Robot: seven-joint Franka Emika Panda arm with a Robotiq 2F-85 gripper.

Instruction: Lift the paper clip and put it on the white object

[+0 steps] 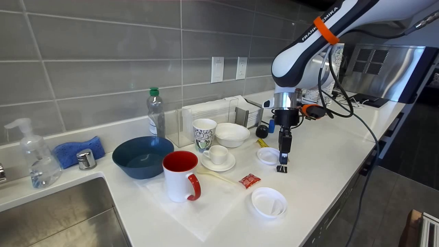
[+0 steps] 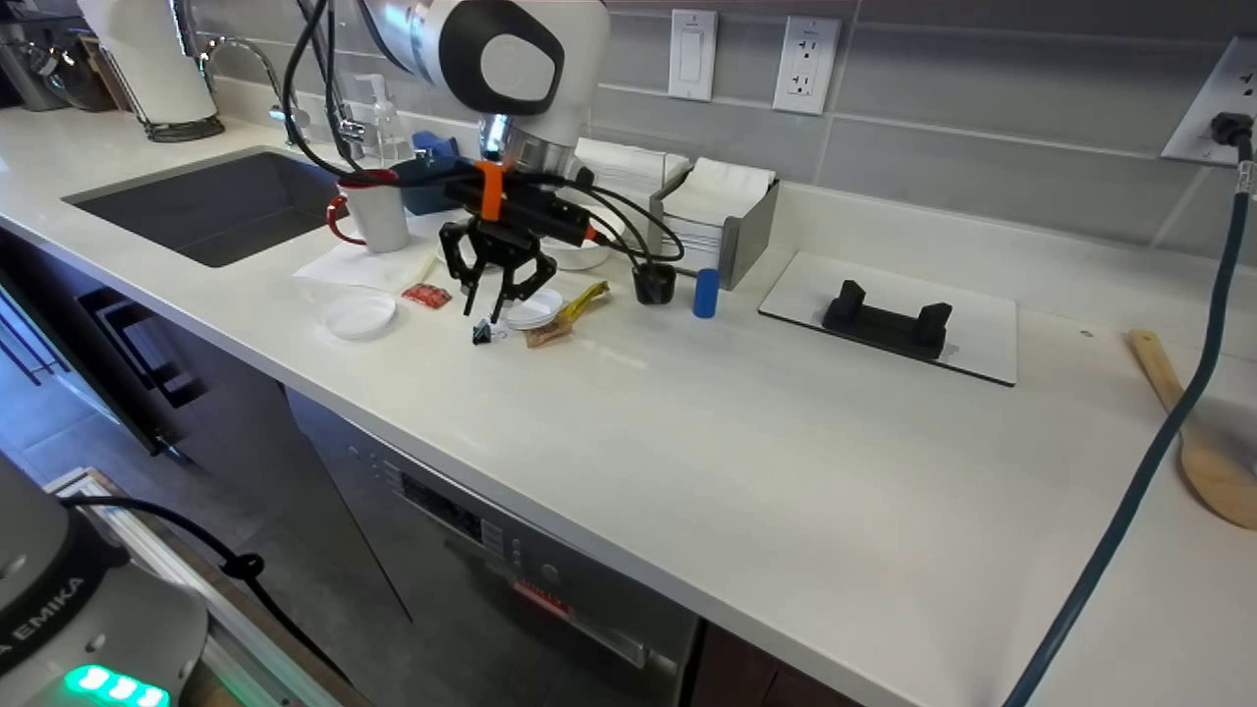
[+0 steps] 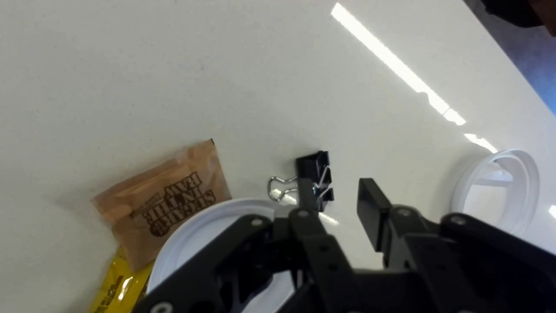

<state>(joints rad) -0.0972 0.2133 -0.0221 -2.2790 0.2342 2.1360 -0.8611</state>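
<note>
Okay, time to grab, by the look of things. Find the tiny black clip with silver wire loops on the flat shiny white counter, just below the black robot claw in both exterior views. Find it also just beside the small shallow round white dish, most likely the place to put it. Note the claw: spread part way, with nothing pinched between the 2 fingers. Touching the clip or just above it? Cannot tell.

To grab well, line up first. In the wrist view, see the clip partly behind the finger nearer the dish, not in the middle of the gap. So maybe slide a little toward the dish before going lower. Then go straight down, nice and slow, with 1 finger on each side. Pinch the fat black part, not the thin loops: probably slippery and wobbly there. Take care not to press hard on the counter.

Watch out for the brown paper sugar packet and the shiny yellow packet, near the dish and easy to bump. After a firm pinch, lift over the dish's rim, move across the short way, lower gently, and let go.
</note>
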